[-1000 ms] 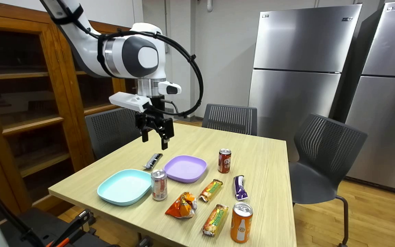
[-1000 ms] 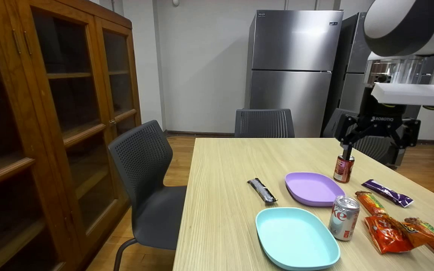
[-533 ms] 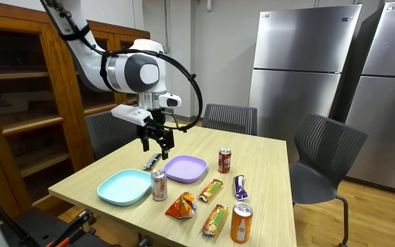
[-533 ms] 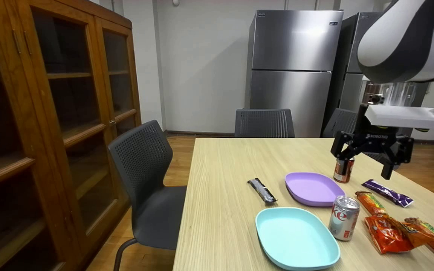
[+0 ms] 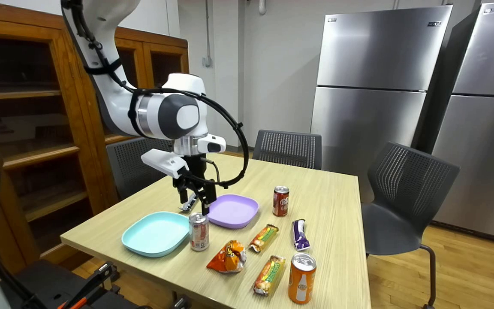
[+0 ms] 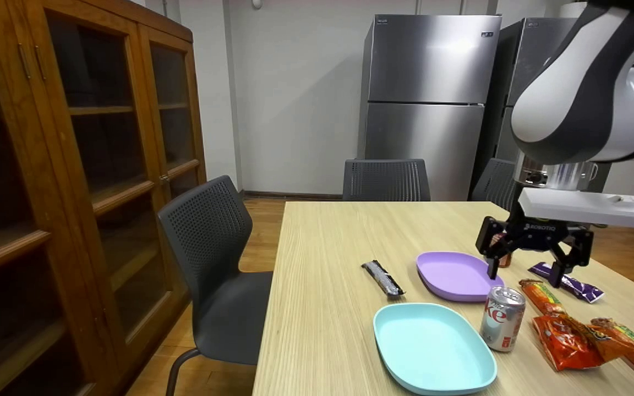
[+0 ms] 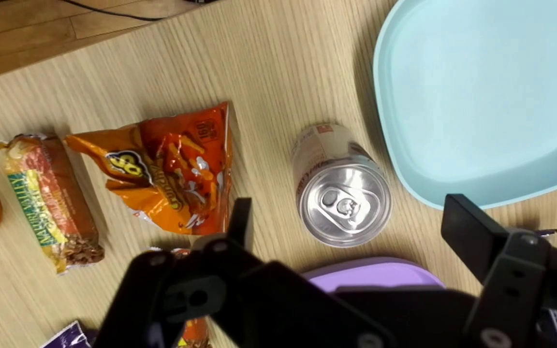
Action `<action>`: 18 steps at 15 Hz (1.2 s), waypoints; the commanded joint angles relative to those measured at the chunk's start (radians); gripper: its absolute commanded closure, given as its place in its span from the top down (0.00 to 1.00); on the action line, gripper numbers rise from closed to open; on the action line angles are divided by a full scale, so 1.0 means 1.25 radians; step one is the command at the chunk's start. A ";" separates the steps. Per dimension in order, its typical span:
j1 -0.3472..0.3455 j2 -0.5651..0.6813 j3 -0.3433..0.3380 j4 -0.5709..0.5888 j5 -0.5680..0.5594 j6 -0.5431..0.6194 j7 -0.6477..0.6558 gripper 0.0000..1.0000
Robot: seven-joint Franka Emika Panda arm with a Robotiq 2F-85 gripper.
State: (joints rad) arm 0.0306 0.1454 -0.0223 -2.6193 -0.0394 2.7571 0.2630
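Nothing's been gripped yet: the gripper point(image 6: 524, 274) is held just above the silver can point(image 7: 341, 188), jaws wide apart. So reaching it looks about done, no grasp made. The can is stood upright on the table point(image 6: 339, 236), kinda hemmed in by the teal plate point(image 6: 432, 346) on the left, orange snack bag point(image 7: 177, 174) on the right and purple plate point(image 6: 454, 274) on the far side. Granola bars point(image 5: 269, 275) are parked farther right, probably out of the way.
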 commanded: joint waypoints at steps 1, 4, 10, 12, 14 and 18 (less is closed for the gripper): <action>0.026 0.050 -0.016 0.015 -0.028 0.039 0.060 1.00; 0.053 0.088 -0.037 0.029 -0.039 0.058 0.094 1.00; 0.109 0.151 -0.083 0.067 -0.040 0.066 0.137 1.00; 0.122 0.167 -0.091 0.082 -0.034 0.063 0.144 1.00; 0.132 0.179 -0.098 0.093 -0.030 0.062 0.148 1.00; 0.151 0.193 -0.111 0.111 -0.031 0.057 0.153 0.65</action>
State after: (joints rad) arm 0.1887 0.3712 -0.1395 -2.5069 -0.0687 2.8315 0.4203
